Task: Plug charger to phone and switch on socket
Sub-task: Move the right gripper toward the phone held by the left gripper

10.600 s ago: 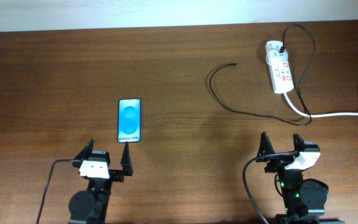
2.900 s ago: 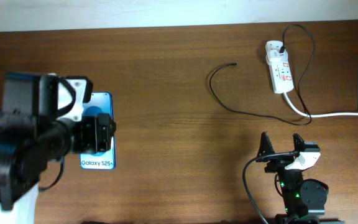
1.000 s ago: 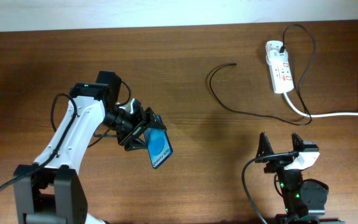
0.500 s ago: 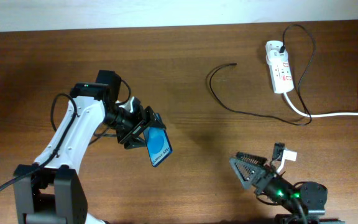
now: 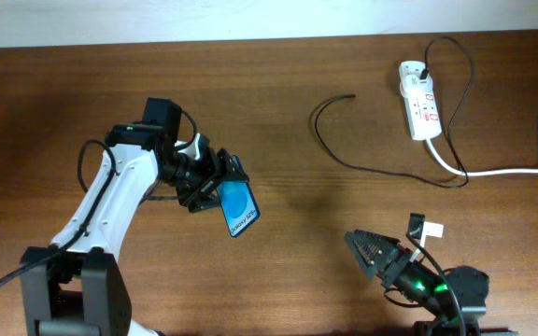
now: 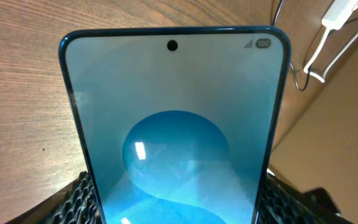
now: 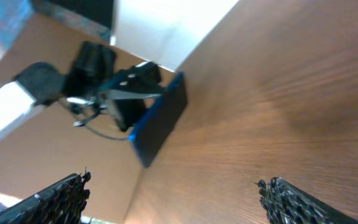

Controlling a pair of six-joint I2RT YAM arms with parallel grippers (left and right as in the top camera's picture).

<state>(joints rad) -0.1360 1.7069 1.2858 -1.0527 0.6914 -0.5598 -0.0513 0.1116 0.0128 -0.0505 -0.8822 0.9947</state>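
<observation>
Blue glass aloft: the left pincer (image 5: 215, 185) is clamped across the long edges of the phone (image 5: 239, 213) around its middle. The screen juts beyond its fingers, apparently clear of the table (image 5: 278, 280). The right pincer (image 5: 370, 250) hangs in the air, jaws spread wide, holding nothing. Well beyond it lies the charger (image 5: 322, 140), the socket (image 5: 419, 103) farther to its right. The cable looks light and limp, best pinched just behind its tip; the phone is stiff, slick and breakable.
</observation>
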